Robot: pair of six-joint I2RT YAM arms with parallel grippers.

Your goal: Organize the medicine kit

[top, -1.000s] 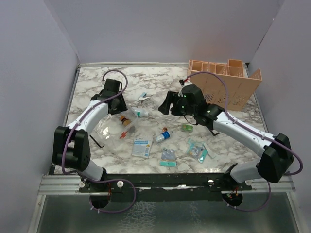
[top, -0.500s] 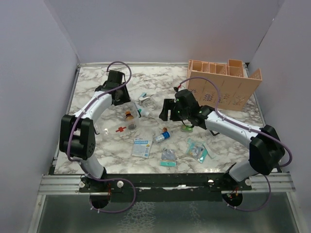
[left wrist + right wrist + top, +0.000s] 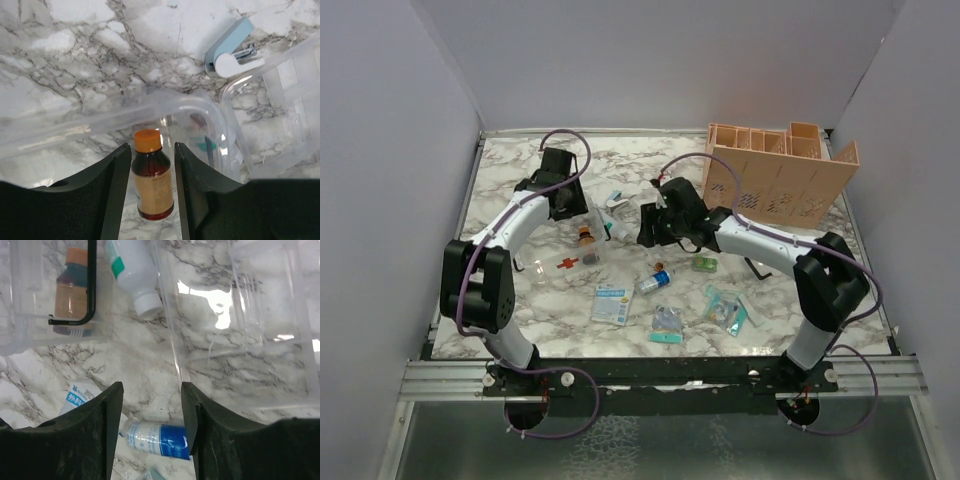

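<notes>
The clear plastic kit box [image 3: 601,222] lies open at mid-table. A brown bottle with an orange cap [image 3: 585,237] lies in it, next to a white bottle with a green label [image 3: 131,267]. My left gripper [image 3: 566,203] hovers over the box's back right end. Its jaws stand apart either side of the brown bottle [image 3: 151,182] and do not touch it; the box rim [image 3: 175,102] runs just ahead. My right gripper [image 3: 652,228] is open and empty over the edge of a separate clear tray to the right of the box, above a blue-and-white tube [image 3: 160,437]. The brown bottle also shows in the right wrist view [image 3: 70,292].
A peach divided organizer [image 3: 780,175] stands at the back right. A blue-white clipper-like item [image 3: 232,47] lies behind the box. A blue sachet [image 3: 610,303], the tube [image 3: 655,281], green packets [image 3: 725,308] and a small green item [image 3: 705,264] lie scattered in front. A black wire hook [image 3: 91,285] crosses the box.
My left gripper has moved slightly back over the box's back right end; the bottle and the red-cross lid shifted with it. My right gripper has moved left to the box's right side.
</notes>
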